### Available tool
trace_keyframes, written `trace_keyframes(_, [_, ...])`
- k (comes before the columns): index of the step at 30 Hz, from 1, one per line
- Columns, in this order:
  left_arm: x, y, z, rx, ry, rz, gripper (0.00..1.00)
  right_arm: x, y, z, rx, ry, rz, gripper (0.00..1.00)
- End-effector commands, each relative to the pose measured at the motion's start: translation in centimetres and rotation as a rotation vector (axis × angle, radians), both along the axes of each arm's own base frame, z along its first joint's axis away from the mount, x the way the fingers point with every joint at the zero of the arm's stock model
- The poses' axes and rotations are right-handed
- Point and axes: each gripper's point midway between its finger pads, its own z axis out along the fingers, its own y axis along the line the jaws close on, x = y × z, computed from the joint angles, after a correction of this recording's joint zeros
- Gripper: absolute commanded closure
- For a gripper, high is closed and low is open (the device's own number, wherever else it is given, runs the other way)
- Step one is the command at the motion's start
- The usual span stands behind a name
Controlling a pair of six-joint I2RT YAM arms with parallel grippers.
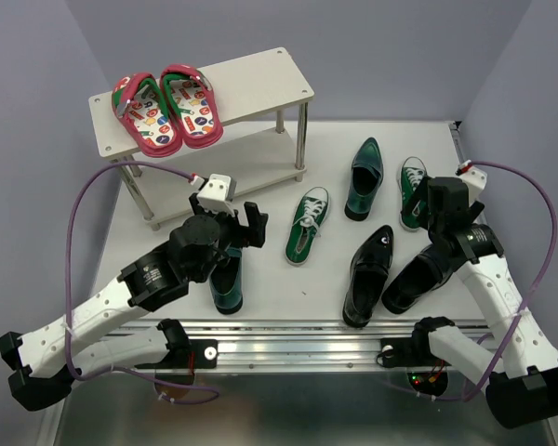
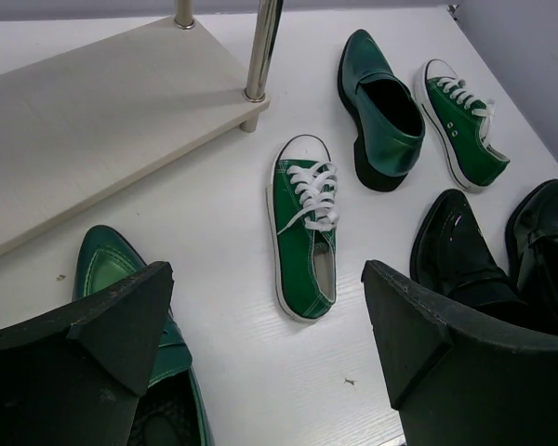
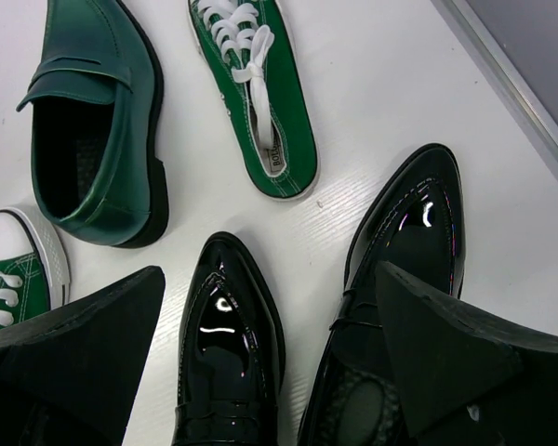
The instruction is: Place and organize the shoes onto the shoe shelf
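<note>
Both sets of jaws apart, nothing held: left end effector (image 2: 268, 279) hangs right above a teal dress shoe (image 2: 102, 269) at the near-left of the bench (image 1: 279, 288), right end effector (image 3: 270, 274) above the black dress shoes (image 3: 228, 353) by the right edge. Teal shoe's long axis points toe-first at the shoe shelf (image 1: 251, 79) in the far-left corner. Left arm is nearer.

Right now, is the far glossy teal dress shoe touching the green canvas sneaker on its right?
Apart. The right wrist view shows bare white table between the glossy teal dress shoe and the green canvas sneaker.
</note>
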Motion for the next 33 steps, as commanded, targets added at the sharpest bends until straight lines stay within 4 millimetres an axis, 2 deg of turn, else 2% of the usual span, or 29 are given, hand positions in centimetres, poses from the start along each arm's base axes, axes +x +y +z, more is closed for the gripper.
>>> trace_keyframes(1, [0.2, 0.0, 2.7, -0.034, -0.045, 0.008, 0.06, 0.4, -0.6, 1.2, -0.006, -0.064, -0.038, 0.00])
trace_keyframes(7, [0.2, 0.1, 2.2, -0.035, -0.034, 0.015, 0.06, 0.3, -0.3, 0.8, 0.009, -0.072, -0.019, 0.00])
trace_keyframes(11, [0.1, 0.1, 0.7, -0.023, 0.003, 0.016, 0.06, 0.2, -0.3, 0.7, 0.007, -0.074, -0.016, 0.00])
trace_keyframes(14, [-0.3, -0.3, -1.9, -0.002, 0.077, 0.008, 0.08, 0.2, -0.3, 0.7, 0.007, -0.075, -0.014, 0.00])
trace_keyframes(18, [-1.5, -0.3, -8.0, 0.067, 0.258, 0.037, 0.12, 0.1, -0.2, 0.4, 0.013, -0.079, -0.007, 0.00])
trace_keyframes(21, [-2.4, -0.2, -10.7, 0.080, 0.338, 0.084, 0.13, 0.3, 0.1, 0.4, 0.020, -0.084, 0.005, 0.00])
trace_keyframes(26, [-4.2, 0.9, -14.1, -0.021, 0.474, 0.246, 0.17, 1.0, 0.6, 0.4, 0.031, -0.083, 0.027, 0.00])
trace_keyframes(30, [-5.0, 2.4, -16.3, 0.037, 0.540, 0.340, 0.19, 1.4, 1.0, 0.3, 0.039, -0.080, 0.038, 0.00])
trace_keyframes(33, [-5.3, 2.5, -17.7, 0.103, 0.575, 0.361, 0.21, 1.7, 1.2, 0.1, 0.049, -0.077, 0.044, 0.00])
